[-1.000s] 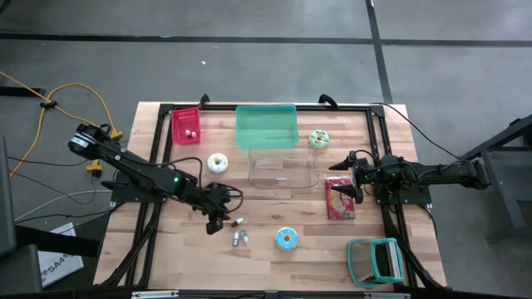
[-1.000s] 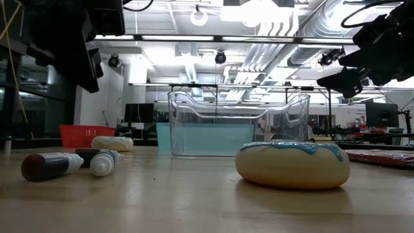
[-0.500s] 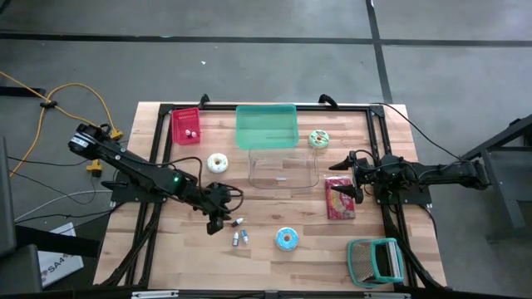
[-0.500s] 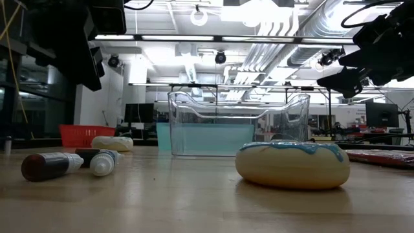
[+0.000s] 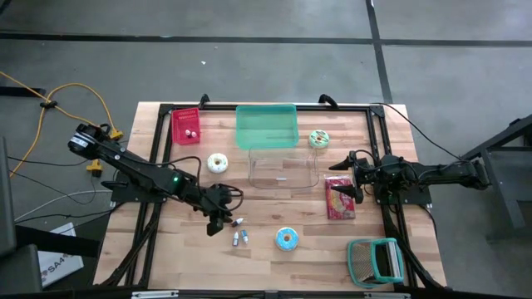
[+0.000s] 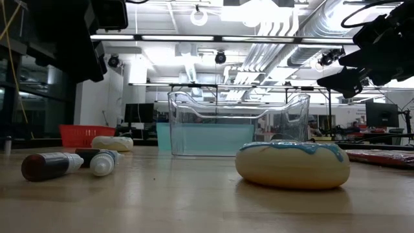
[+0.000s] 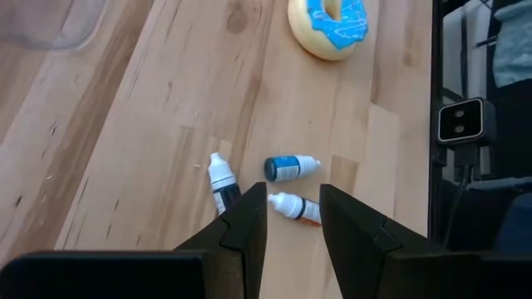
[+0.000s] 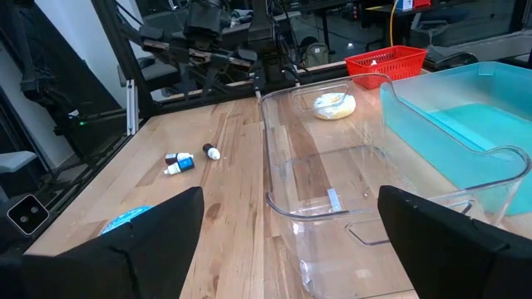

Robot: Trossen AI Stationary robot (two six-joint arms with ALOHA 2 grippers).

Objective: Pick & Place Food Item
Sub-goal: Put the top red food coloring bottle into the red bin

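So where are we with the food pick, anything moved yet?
Nothing looks placed: the clear bin holds nothing. The left gripper hovers over the small bottles, jaws partly apart and holding nothing. The right gripper waits open by the red packet. The blue donut and white donut still sit on the table.

- The blue-iced doughnut point(image 7: 330, 26) runs off the left wrist picture at twelve o'clock.
- The middle small bottle point(image 7: 295, 208) lies partly behind the left gripper point(image 7: 293, 218).
- What sits in the red basket point(image 5: 186, 125) is too small to tell.
- The red packet point(image 6: 381, 156) is cut off at three o'clock in the low view.
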